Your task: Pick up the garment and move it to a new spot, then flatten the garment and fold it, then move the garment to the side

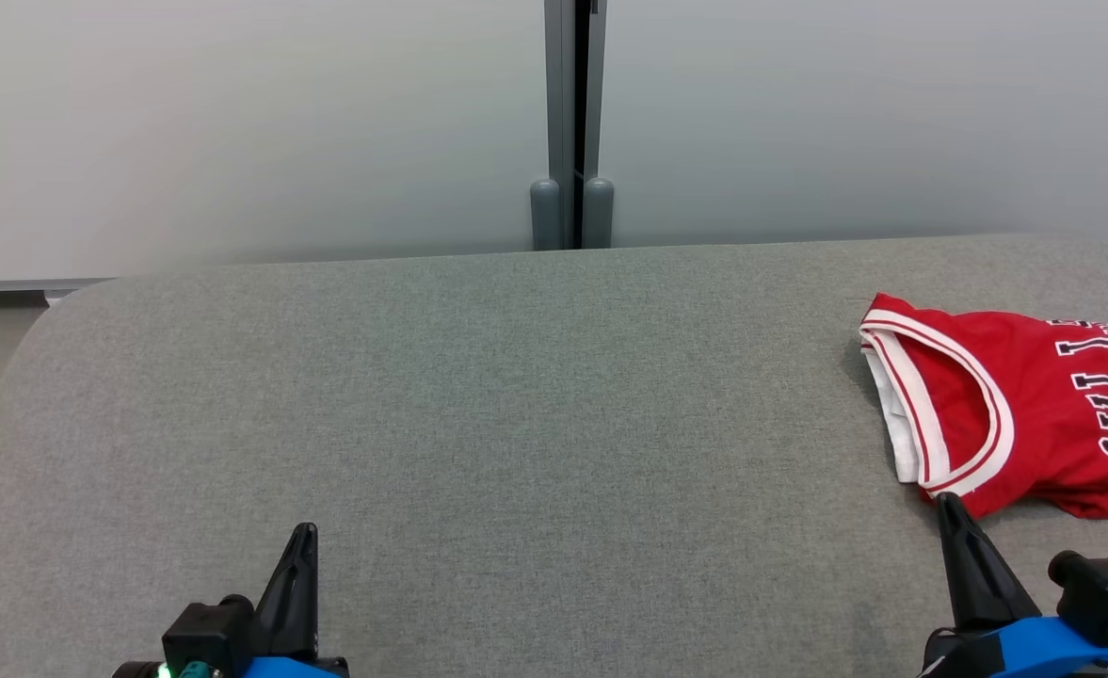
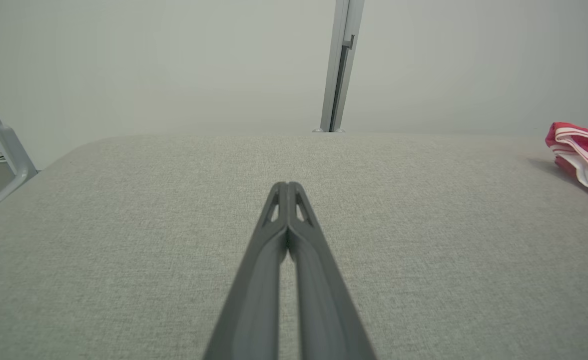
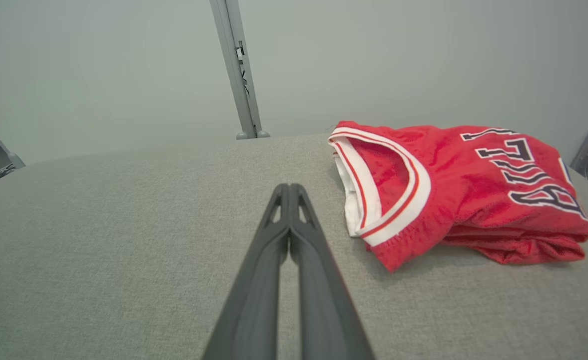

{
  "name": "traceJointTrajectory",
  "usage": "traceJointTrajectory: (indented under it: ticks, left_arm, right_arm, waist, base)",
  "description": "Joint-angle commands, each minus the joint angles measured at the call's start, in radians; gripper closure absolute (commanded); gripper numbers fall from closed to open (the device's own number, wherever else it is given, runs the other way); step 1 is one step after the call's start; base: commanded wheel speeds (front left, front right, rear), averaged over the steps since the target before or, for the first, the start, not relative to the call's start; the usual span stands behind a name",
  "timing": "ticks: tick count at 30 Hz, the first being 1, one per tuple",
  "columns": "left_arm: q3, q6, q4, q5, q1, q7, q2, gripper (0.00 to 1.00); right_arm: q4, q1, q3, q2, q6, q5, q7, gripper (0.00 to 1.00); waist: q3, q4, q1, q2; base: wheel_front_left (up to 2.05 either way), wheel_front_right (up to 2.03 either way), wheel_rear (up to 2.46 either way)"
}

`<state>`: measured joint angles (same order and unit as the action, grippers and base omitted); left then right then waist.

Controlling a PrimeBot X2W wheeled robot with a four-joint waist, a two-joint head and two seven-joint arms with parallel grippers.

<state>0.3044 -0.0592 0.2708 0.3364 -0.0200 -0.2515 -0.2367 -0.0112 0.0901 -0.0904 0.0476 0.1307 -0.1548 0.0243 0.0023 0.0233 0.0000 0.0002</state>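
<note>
A: So, where is the red basketball jersey (image 1: 1015,414)?
B: It lies bunched on the right side of the grey fabric-covered surface (image 1: 516,395), running off the head view's right edge. A white-and-red trimmed opening faces left, and black letters outlined in white run across the cloth.
A: Is anything holding it?
B: No. The right claw (image 3: 289,192) sits just beside its near edge, apart from the cloth. Its 2 fingers are pressed together at the tips, holding nothing.
A: And the left claw (image 2: 288,192)?
B: Well apart from the jersey, low over the bare left half of the surface. Its 2 fingers are pinched together too, and empty.
A: What stands behind?
B: A pale wall (image 1: 233,122) beyond the far edge, with 1 grey upright post (image 1: 572,122) at its middle.
</note>
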Motion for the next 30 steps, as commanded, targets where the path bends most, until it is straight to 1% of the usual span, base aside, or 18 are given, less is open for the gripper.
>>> traceJointTrajectory:
  ticks: [1, 15, 30]
  left_arm:
    - [-0.020, 0.008, -0.015, 0.044, 0.017, 0.010, 0.000, 1.00]
    - [-0.094, 0.042, -0.016, 0.278, 0.043, 0.076, 0.032, 1.00]
    - [-0.162, 0.074, -0.019, 0.489, 0.063, 0.136, 0.063, 1.00]
  right_arm:
    - [0.004, -0.017, -0.005, 0.003, 0.000, -0.050, -0.007, 1.00]
    - [-0.036, -0.050, -0.007, 0.003, 0.000, -0.317, -0.030, 1.00]
    - [-0.076, -0.083, -0.010, 0.003, 0.000, -0.557, -0.052, 1.00]
  waist:
    - [0.000, -0.001, 0.0000, -0.0002]
    - [0.000, -0.003, 0.0000, -0.0002]
    - [0.000, -0.006, 0.0000, -0.0002]
  base:
    - [0.00, 0.00, 0.00]
    - [0.00, 0.00, 0.00]
    - [0.00, 0.00, 0.00]
